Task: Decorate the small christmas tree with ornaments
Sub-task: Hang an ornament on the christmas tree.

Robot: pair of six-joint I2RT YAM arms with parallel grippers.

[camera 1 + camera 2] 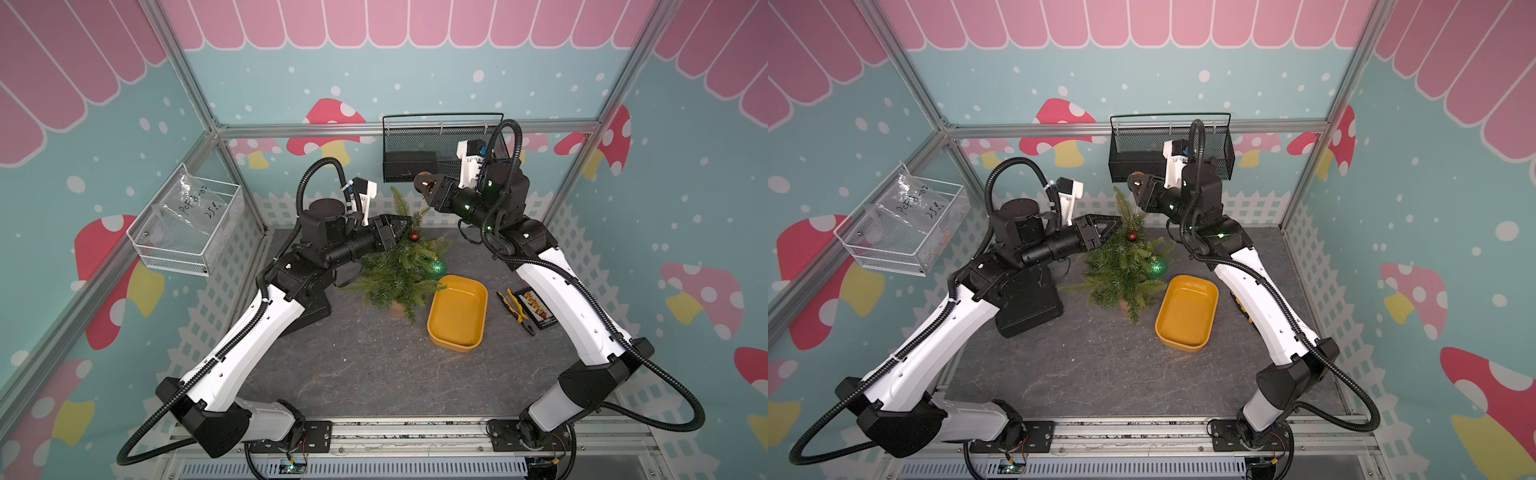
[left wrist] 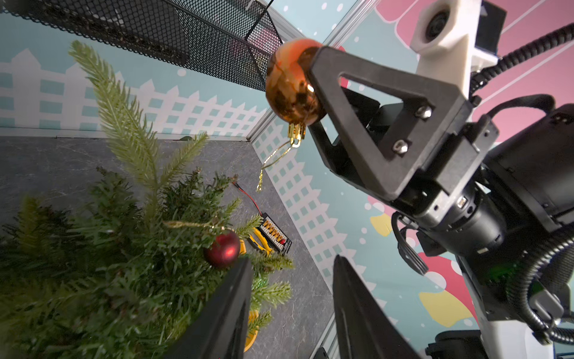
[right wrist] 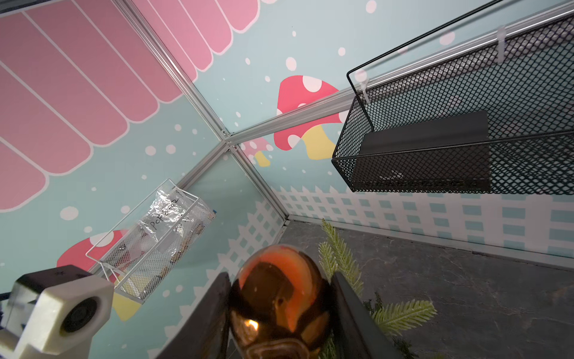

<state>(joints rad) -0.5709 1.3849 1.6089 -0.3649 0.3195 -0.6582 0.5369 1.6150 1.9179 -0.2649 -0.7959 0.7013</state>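
Hanging of the third ball is looking like the step in hand. Reaching in from 9 o'clock in both top views, the left gripper (image 1: 405, 228) is hovering at the upper branches of the small christmas tree (image 1: 395, 278), which is standing mid-table. Its jaws are standing partly apart and gripping nothing. In the left wrist view one fingertip (image 2: 245, 267) is sitting just beside the small red ornament (image 2: 222, 253), though I cannot tell whether they are touching. That red ball is hanging near the tree's 12 o'clock. The glittery green ornament (image 1: 436, 266) is hanging off a branch at its 3 o'clock.

Up at about 1 o'clock, above the foliage, the right gripper (image 1: 426, 185) is clamping the amber-orange ornament (image 2: 292, 84) between its jaws. The ball's gold loop (image 2: 273, 161) is dangling free below it, beside the top sprig (image 2: 118, 108) and apart from it. The yellow tray (image 1: 457, 311) is lying at the tree's 4 o'clock, holding nothing.

By my reading, the next move is calling for the left gripper to go up and take the amber ball's slack loop while the right gripper is keeping the ball up. The left gripper may be spreading the loop, which is looking thin and floppy enough to miss
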